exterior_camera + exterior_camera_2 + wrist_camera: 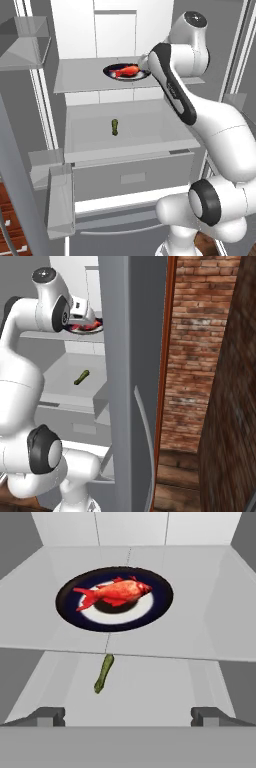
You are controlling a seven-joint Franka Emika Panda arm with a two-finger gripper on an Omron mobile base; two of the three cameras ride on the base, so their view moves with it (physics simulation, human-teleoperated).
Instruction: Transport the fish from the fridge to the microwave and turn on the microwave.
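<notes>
Fridge (75,30) standing open. Fish (116,593) lies on a dark plate (67,607) at the middle of the upper shelf (200,602), toward its front edge. Pincer (134,714) spread wide, empty, short of that edge, fish ahead, untouched. Green pickle (103,673) on the shelf below.

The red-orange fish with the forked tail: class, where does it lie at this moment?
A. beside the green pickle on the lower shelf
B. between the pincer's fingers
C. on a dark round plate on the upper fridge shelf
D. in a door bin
C: the red-orange fish rests on the dark round plate on the upper shelf, above the small green pickle, with the pincer open and short of it.
</notes>
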